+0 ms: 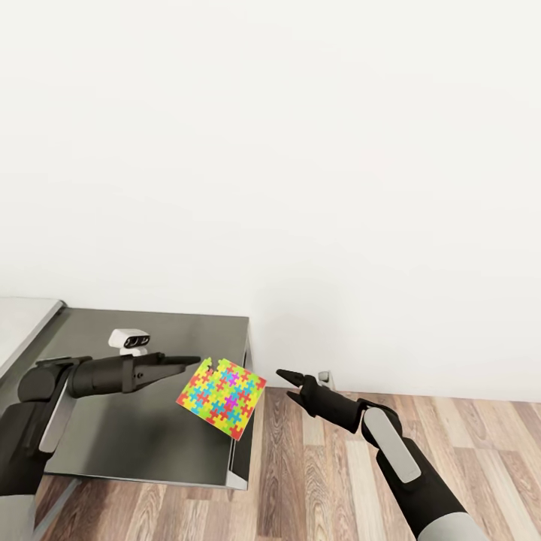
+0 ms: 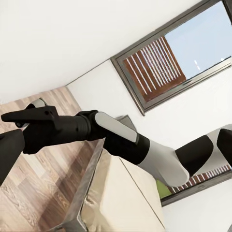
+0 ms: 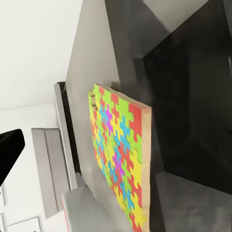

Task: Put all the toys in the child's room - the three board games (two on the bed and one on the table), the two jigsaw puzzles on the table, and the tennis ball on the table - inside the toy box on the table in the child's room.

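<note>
A jigsaw puzzle [image 1: 222, 398], a thin square covered in yellow, pink, blue and green interlocking pieces, is seen in the head view tilted on one corner at the front right edge of a dark grey tabletop [image 1: 135, 443]. Its upper corner sits right at the tips of the left end effector [image 1: 197, 363], which is reached in from the left with its dark fingers spread wide open; the puzzle is not pinched between them. A small white camera [image 1: 128, 340] is seen mounted on the left arm.

The right end effector [image 1: 284, 376] is held just to the right of the puzzle, apart from it, over the wood-plank floor [image 1: 315, 481]; its fingers are slightly parted and nothing is gripped.

In the right wrist view the puzzle [image 3: 121, 154] is shown at a steep angle, with its coloured face and pale tan side visible.

In the left wrist view the right arm [image 2: 121, 140] is seen stretched across, with a beige mattress [image 2: 121, 198] below it and a dark-framed window [image 2: 174, 53] in the white wall.
</note>
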Available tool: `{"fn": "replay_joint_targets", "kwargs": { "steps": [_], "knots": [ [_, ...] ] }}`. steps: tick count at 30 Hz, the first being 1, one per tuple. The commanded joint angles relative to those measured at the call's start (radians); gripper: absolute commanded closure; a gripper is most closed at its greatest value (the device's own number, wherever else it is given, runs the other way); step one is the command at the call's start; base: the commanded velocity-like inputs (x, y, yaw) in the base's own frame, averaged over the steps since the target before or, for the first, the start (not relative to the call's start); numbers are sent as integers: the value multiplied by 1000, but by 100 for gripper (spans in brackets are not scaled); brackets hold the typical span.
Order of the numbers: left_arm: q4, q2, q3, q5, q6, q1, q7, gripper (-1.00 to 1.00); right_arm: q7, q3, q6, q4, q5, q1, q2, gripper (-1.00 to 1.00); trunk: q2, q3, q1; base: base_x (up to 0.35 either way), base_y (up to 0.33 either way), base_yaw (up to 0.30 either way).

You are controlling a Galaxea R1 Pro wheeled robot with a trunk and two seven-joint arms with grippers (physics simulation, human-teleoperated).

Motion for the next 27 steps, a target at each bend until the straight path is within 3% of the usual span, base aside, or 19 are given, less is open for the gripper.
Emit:
{"fn": "replay_joint_targets", "kwargs": {
  "steps": [1, 10, 15, 27],
  "knots": [
    [-3, 1, 0, 0, 11, 0, -4, -100, 3, 1, 1, 0, 1, -1, -1, -100, -8, -4, 4, 0, 0, 0],
    [-11, 31, 7, 9, 11, 1, -4, -100, 4, 2, 1, 0, 1, -1, -1, -100, -15, -7, 8, 0, 0, 0],
    [-11, 35, 8, 28, 11, 1, -4, -100, 4, 2, 1, 0, 1, -1, -1, -100, -15, -7, 8, 0, 0, 0],
    [-11, 34, 12, 36, 11, 1, -4, -100, 4, 3, 2, 0, 1, -1, -1, -100, -15, -7, 8, 0, 22, 0]
  ]
}}
